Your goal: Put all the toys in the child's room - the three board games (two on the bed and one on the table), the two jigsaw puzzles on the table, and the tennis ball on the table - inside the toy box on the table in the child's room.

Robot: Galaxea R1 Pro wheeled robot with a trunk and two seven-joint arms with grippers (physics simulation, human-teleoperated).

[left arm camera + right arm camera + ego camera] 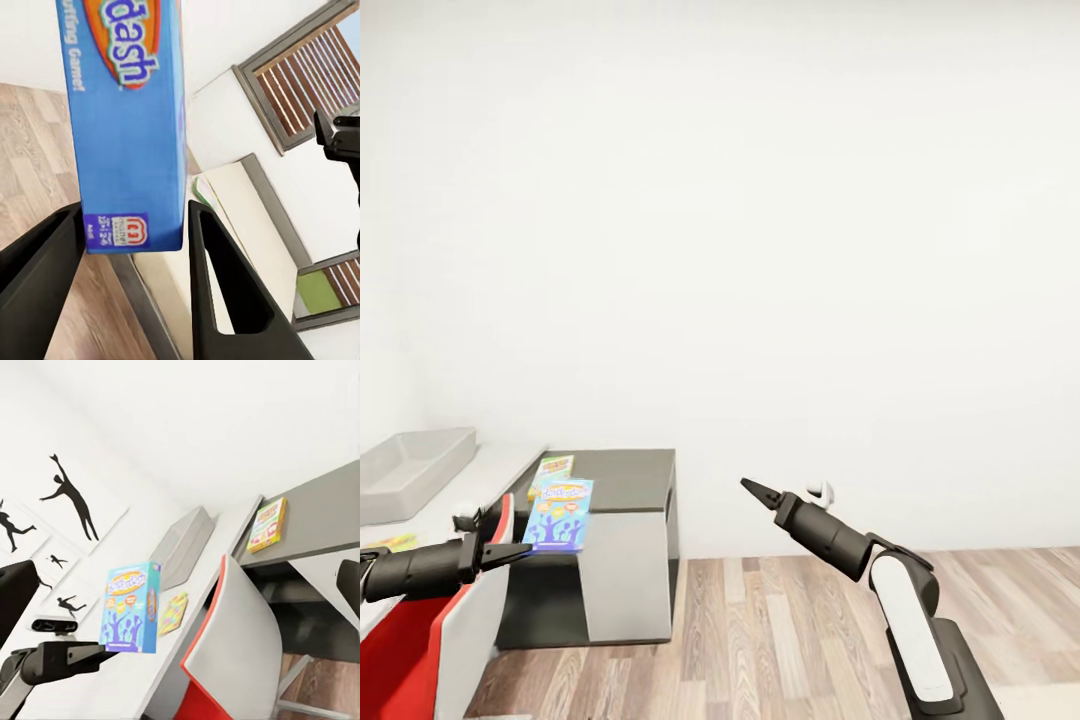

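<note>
Blue and glossy, the flat board game (559, 514) sits at the head view's lower left, pinched at its bottom edge by the left gripper (510, 553); the pale grey toy box (410, 468) lies further left on the mottled table (480, 480). The right gripper (758, 491), lower centre, has its jaws wide open.

Left wrist view: black wedge fingers (225, 292) clamp the lettered box.

Right wrist view: a yellow-green game (267, 524) rests on the dark side unit (330, 510).

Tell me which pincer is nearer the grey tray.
Left. The left pincer, holding the blue game box, sits just right of the grey tray; the right pincer hangs over the floor, well away.
</note>
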